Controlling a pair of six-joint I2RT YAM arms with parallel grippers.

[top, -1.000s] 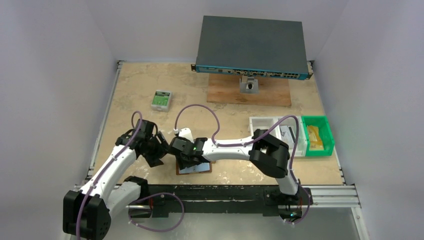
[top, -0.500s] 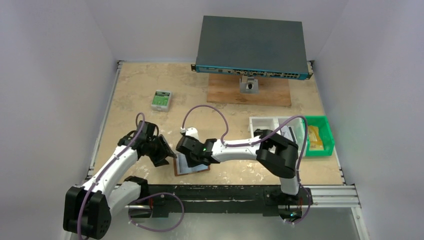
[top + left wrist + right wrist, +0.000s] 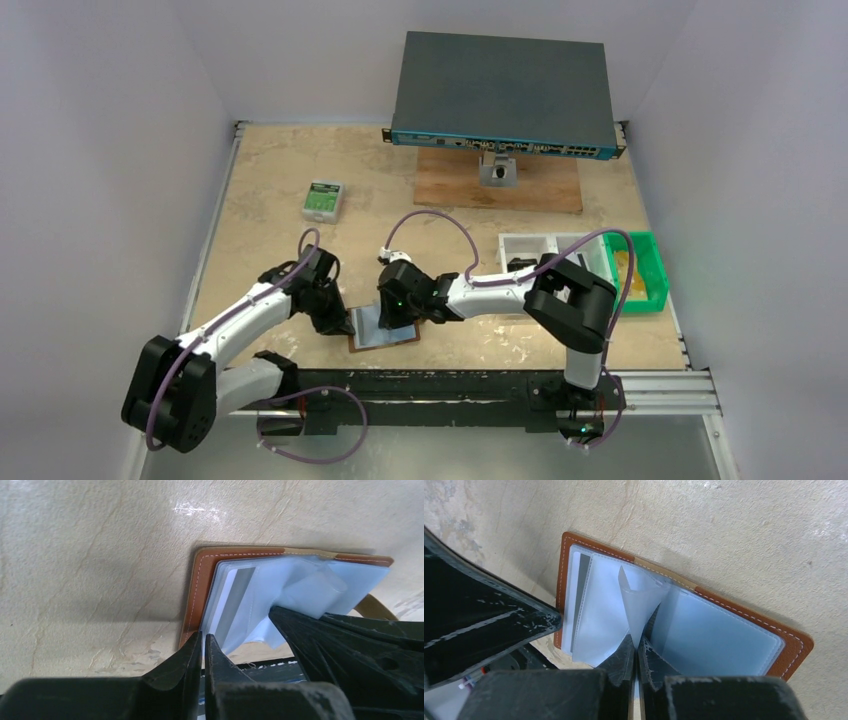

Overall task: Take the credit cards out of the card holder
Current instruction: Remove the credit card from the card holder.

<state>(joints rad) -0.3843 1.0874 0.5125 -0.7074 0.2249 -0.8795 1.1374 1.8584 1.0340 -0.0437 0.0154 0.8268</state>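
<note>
Both arms have shifted rightward over the last second. The left end effector has come in to the edge of the holder, and both pairs of fingers have drawn together. The left one's scuffed black fingers are pressed almost flat to each other, closing just inside the holder's stitched brown leather rim near a corner. The right end effector is clamped on a thin, clear plastic sleeve, which stands in a curled peak just beyond its tips while the other leaves lie flat on either side.

The holder lies open on the mottled beige surface, directly under the right end effector. Its leather is smooth with pale stitching, and its inner leaves are glossy grey-blue. A white card with a grey stripe shows through the leaf next to the left tips.

Well beyond the left end effector sits a small green-and-white box. Far beyond the right one, a flat dark switch rests over a wooden board. Off to its right are a white tray and a green bin, partly hidden by that arm's elbow.

Only the left wrist view shows a tan strap curving out past the holder beside the right end effector. In the overhead view both grips are hidden under the wrists.
</note>
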